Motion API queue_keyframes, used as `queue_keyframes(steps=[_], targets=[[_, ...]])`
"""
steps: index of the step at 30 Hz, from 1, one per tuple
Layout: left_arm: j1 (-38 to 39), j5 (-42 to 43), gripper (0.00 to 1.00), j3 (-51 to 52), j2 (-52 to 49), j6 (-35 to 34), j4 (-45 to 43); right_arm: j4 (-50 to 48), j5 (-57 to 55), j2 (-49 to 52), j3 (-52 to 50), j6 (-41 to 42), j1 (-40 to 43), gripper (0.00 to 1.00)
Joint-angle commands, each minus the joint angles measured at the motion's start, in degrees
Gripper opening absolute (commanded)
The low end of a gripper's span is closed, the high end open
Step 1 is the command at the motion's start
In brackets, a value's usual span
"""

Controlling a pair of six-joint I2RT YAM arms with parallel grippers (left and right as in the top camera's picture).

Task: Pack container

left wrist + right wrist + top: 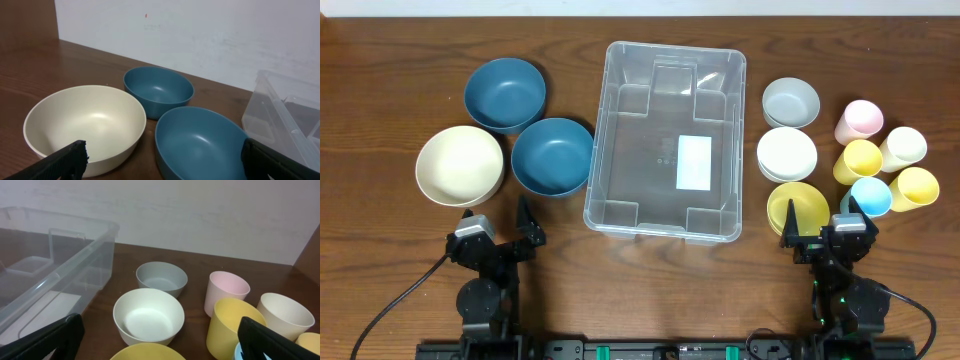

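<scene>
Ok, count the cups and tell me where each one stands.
5, all right of the container: pink cup at the back, cream cup right of it, yellow cup before the pink, second yellow cup far right, blue cup nearest the robot. None looks hidden.

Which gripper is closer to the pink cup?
Right. The right gripper sits by the cups, nearer the robot than the pink cup; the left gripper is beyond the container, by the bowls.

The clear container [650,130] stands central. Left of it: two blue bowls [505,95] and a cream bowl [459,165]; right of it: small bowls [790,103] and cups [860,120].
</scene>
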State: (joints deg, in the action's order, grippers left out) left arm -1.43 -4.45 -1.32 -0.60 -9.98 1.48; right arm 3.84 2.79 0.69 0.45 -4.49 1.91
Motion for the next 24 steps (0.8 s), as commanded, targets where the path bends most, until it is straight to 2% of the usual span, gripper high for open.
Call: queue_keyframes(steps=[1, 18, 21, 24], targets=[[0.17, -0.48, 0.98, 1.09, 0.26, 1.38, 2.34, 0.24, -0.39, -0.31, -0.13, -0.48, 0.28, 0.99], [0.17, -0.50, 0.98, 1.09, 0.26, 1.38, 2.34, 0.24, -0.39, -0.31, -0.13, -0.48, 0.28, 0.99], [0.17, -0.48, 0.98, 1.09, 0.26, 1.38, 2.34, -3.26, -0.09, -0.31, -0.13, -0.22, 0.28, 0.99], [0.17, -0.50, 0.98, 1.09, 0.26, 1.38, 2.34, -9.49, 7.15, -0.31, -0.13, 3.67, 0.28, 0.99]])
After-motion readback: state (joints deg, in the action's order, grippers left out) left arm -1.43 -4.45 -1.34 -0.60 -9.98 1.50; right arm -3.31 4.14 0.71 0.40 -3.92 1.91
